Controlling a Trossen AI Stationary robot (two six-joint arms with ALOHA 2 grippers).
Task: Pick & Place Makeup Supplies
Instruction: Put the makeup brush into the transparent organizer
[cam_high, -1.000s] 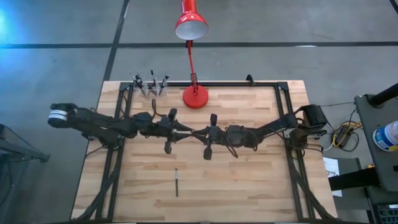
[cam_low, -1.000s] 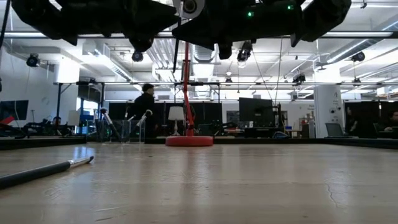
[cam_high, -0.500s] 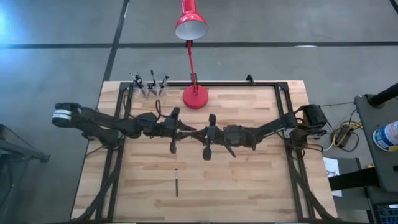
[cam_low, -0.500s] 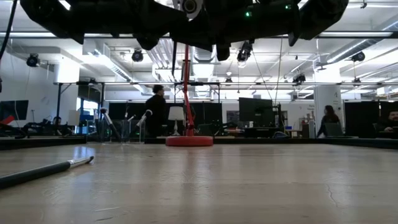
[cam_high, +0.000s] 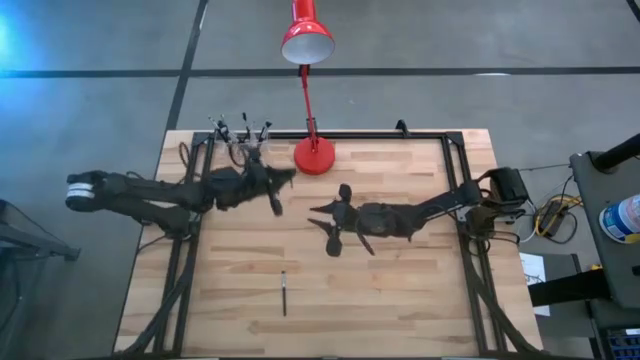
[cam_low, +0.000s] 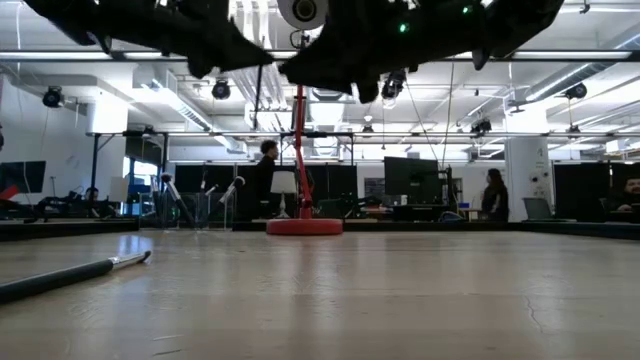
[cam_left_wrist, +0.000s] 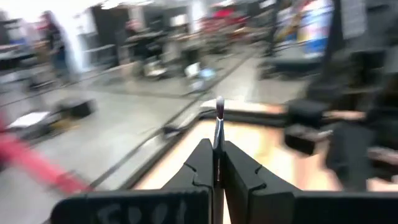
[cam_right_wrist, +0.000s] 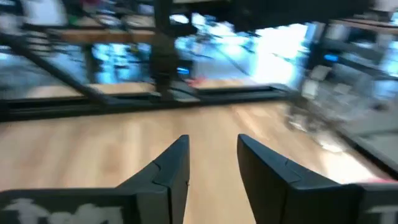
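Observation:
A thin makeup brush (cam_left_wrist: 218, 118) with a silvery ferrule and a dark tip shows in the left wrist view. My left gripper (cam_left_wrist: 216, 149) is shut on it, high over the table's far left (cam_high: 288, 177). Near the table's middle my right gripper (cam_high: 315, 210) stands open with nothing between its fingers (cam_right_wrist: 213, 146). Another dark brush (cam_high: 283, 293) lies flat on the table near the front edge, also in the low view (cam_low: 75, 272). A holder with several upright brushes (cam_high: 240, 135) stands at the far left corner. My left gripper pinches the brush's shaft (cam_left_wrist: 217, 135) between its two fingers. The brush lies along the fingers, and its ferrule and bristle end (cam_left_wrist: 219, 104) stick out past the fingertips. The fingers run about level, and the brush is clear of the table.
A red desk lamp stands with its base (cam_high: 314, 155) at the table's far middle, right beside my left gripper, its shade (cam_high: 306, 42) beyond the far edge. A black frame (cam_high: 450, 160) rims the wooden table. People move about in the room behind (cam_low: 265, 175).
My left gripper has drawn away from my right gripper at the table's middle. It has gone toward the far left corner and the brush holder, rising a little and turning toward the far edge. My right gripper has stayed in place.

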